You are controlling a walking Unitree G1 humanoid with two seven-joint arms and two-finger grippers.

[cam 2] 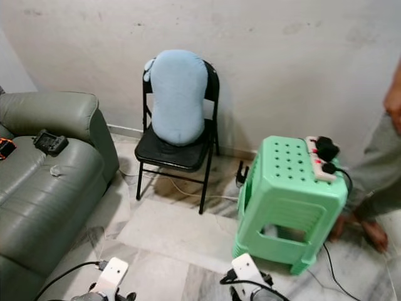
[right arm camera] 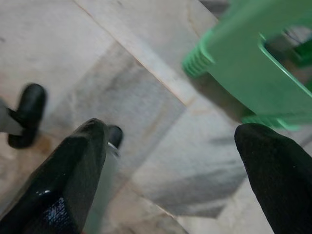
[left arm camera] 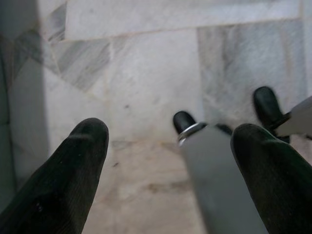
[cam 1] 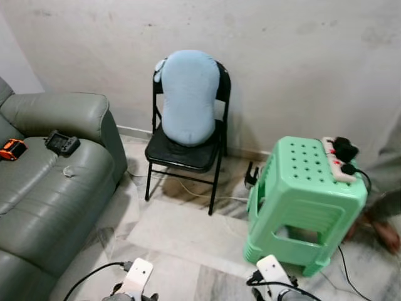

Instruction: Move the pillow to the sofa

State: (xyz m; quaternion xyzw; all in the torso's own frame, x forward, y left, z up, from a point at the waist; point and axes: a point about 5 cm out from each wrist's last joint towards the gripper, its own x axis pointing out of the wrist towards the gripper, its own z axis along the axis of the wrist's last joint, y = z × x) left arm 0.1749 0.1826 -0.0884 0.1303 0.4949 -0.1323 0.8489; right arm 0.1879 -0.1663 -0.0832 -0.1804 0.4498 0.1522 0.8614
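Note:
A light blue pillow [cam 1: 188,97] stands upright on a black folding chair [cam 1: 183,153] against the far wall. The grey leather sofa [cam 1: 50,182] runs along my left side. Both arms hang low at the bottom of the head views, far short of the chair. My left gripper [left arm camera: 168,170] is open over the marble floor with nothing between its fingers. My right gripper [right arm camera: 178,170] is also open and holds nothing, hanging over the floor close to the green stool [right arm camera: 253,58].
A green plastic stool [cam 1: 304,200] with a power strip [cam 1: 337,158] on top stands to the right of the chair, cables trailing on the floor. A black device [cam 1: 61,143] and an orange object [cam 1: 11,149] lie on the sofa seat. A person's leg and foot [cam 2: 376,188] are at far right.

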